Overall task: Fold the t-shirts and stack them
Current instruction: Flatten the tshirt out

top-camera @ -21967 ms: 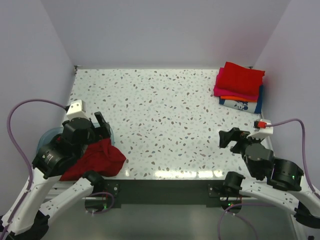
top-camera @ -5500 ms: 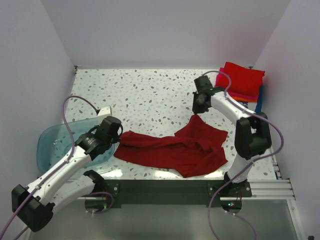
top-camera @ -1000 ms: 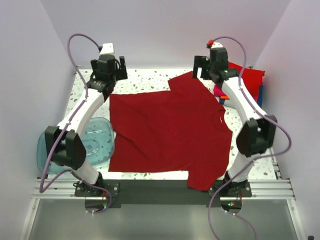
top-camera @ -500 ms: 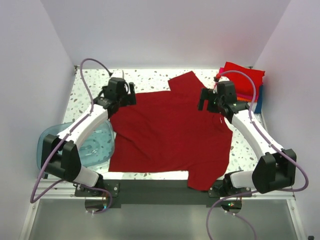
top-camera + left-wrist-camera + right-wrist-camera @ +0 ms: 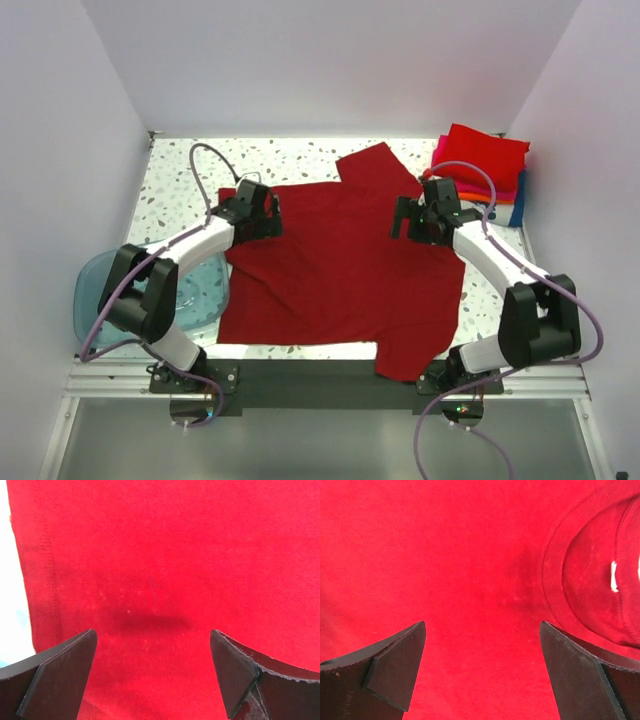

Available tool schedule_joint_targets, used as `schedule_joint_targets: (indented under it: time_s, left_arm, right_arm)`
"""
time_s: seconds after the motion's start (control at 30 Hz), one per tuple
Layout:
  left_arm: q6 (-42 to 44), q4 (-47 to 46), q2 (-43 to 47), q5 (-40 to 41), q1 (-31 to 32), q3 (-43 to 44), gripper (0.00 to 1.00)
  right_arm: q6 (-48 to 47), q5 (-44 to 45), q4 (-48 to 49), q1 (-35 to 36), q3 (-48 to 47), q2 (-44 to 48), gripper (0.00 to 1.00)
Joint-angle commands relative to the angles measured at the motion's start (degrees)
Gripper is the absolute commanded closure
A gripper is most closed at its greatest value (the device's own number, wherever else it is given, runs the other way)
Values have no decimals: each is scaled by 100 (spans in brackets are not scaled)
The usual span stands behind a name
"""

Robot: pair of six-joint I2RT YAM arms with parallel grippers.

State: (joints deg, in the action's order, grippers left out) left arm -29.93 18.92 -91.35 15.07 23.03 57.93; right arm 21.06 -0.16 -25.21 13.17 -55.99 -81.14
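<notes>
Left claw (image 5: 152, 639) gapes over t-shirt (image 5: 340, 260) hem (image 5: 35, 580); right claw (image 5: 483, 627) by collar (image 5: 555, 575).

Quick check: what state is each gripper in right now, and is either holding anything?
Left gripper: open, holding nothing, poised over the spread dark red t-shirt.
Right gripper: open, holding nothing, over the same t-shirt.

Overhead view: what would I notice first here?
A dark red t-shirt lies spread out over the middle of the speckled table. The left gripper and right gripper hang open above it, and a stack of folded shirts sits in the far right corner.
</notes>
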Motion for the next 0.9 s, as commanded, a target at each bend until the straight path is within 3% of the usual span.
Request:
schedule_joint_targets:
  time_s: [0.0, 0.4, 0.87]
  left_arm:
    - [-153, -459, -207, -39, 0, 16, 0]
    - [-13, -846, -1358, -276, 0, 446, 0]
    - [260, -705, -2168, -162, 44, 1694, 0]
  right_arm:
    - [205, -72, 280, 1, 79, -366, 1]
    - [610, -563, 473, -499, -123, -1842, 2]
    - [390, -809, 333, -1220, -676, -2520, 3]
